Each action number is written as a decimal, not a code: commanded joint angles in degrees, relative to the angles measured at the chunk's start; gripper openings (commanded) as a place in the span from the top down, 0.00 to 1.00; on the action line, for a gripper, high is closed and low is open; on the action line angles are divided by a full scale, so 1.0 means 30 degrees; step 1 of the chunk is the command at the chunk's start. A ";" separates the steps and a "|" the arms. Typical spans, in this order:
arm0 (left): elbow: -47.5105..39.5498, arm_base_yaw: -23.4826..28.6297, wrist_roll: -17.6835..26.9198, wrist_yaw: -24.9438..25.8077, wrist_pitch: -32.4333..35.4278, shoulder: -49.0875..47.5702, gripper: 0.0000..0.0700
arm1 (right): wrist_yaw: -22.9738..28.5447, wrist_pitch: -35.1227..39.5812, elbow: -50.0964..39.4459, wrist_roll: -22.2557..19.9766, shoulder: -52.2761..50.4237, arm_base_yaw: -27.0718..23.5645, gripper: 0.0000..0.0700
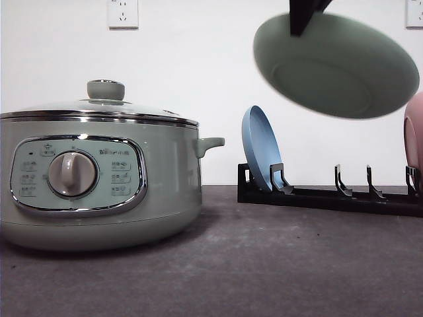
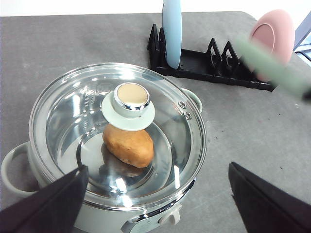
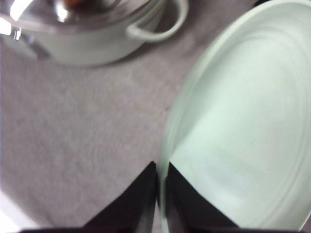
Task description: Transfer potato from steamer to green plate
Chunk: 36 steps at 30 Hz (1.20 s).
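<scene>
The steamer (image 1: 99,191) stands at the left of the table with its glass lid (image 2: 116,136) on. Through the lid I see the potato (image 2: 128,144) lying inside, under the lid's green knob (image 2: 129,104). My left gripper (image 2: 156,170) hovers above the steamer, open, its fingers wide apart and holding nothing. High at the right, the green plate (image 1: 337,63) hangs tilted in the air. My right gripper (image 3: 161,167) is shut on its rim (image 3: 167,141), and its black fingers (image 1: 301,16) reach down from above.
A black dish rack (image 1: 330,195) stands at the back right, with a blue plate (image 1: 261,148) upright in its left slot and a pink plate (image 1: 414,135) at its right end. A steamer handle (image 1: 210,142) points toward the rack. Bare grey table (image 1: 264,264) lies in front.
</scene>
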 commanded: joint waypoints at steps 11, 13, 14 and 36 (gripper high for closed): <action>0.0466 -0.0048 0.0087 0.0117 0.0219 0.0109 0.15 | 0.2019 0.2656 -0.5583 0.1525 0.0199 0.3415 0.99; 0.0466 -0.0048 0.0087 0.0117 0.0219 0.0109 0.15 | 0.2009 0.3515 -0.6425 0.1602 0.0234 0.3791 0.99; 0.0466 -0.0048 0.0087 0.0117 0.0219 0.0109 0.15 | 0.1995 0.3941 -0.6823 0.1669 0.0277 0.3967 0.99; 0.0466 -0.0048 0.0087 0.0117 0.0200 0.0108 0.15 | 0.1417 0.5208 -0.8180 0.2780 0.3950 0.5650 0.99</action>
